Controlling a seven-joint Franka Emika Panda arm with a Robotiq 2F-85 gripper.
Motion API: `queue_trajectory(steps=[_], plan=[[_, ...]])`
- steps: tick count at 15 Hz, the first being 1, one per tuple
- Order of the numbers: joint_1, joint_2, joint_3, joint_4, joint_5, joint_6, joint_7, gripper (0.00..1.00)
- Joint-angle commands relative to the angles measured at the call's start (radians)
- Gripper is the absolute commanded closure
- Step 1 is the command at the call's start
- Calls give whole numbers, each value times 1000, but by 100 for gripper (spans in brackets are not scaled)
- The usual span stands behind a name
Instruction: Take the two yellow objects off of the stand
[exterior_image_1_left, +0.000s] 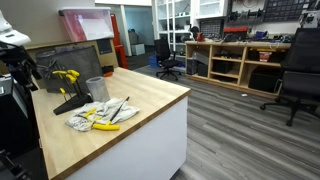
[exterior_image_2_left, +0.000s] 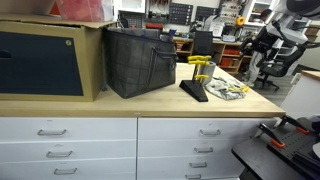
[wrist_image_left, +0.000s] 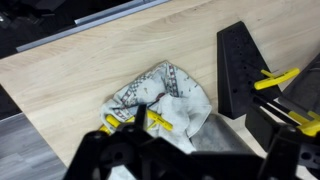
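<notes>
Nothing is off yet. The yellow objects (exterior_image_1_left: 65, 75) hang on the stand (wrist_image_left: 235, 70), which sits at the far left of the table (exterior_image_1_left: 150, 102). In the wrist view their yellow handles stick out from the stand's right side, one above another. All removals are left to do.

Don't be misled by the long yellow-handled tools (wrist_image_left: 150, 122) lying on the cloth (wrist_image_left: 165, 95). They look like similar items, and they are already down on the tabletop.

Your gripper (wrist_image_left: 185, 160) shows only as a dark outline along the bottom of the wrist view, over the cloth and to the left of the stand. I cannot tell from it whether the jaws are wide or narrow, and nothing appears to be held.

As I judge it, the room is tight close to the stand:
- The cloth lies just beside the stand's foot.
- The metal cup (exterior_image_1_left: 97, 88) stands near it.
- A dark bag (exterior_image_2_left: 140, 62) stands close by.

The right part of the tabletop is bare wood out to its edge, so that looks like the better side for setting things down. Keep them back from the near and right edges.
</notes>
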Motion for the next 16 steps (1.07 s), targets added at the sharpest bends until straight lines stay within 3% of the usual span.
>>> queue_trajectory(steps=[1, 9, 16], plan=[[22, 68, 61, 1, 36, 107, 119, 0], [30, 60, 41, 1, 5, 87, 110, 0], [49, 244, 64, 18, 85, 227, 268, 0]])
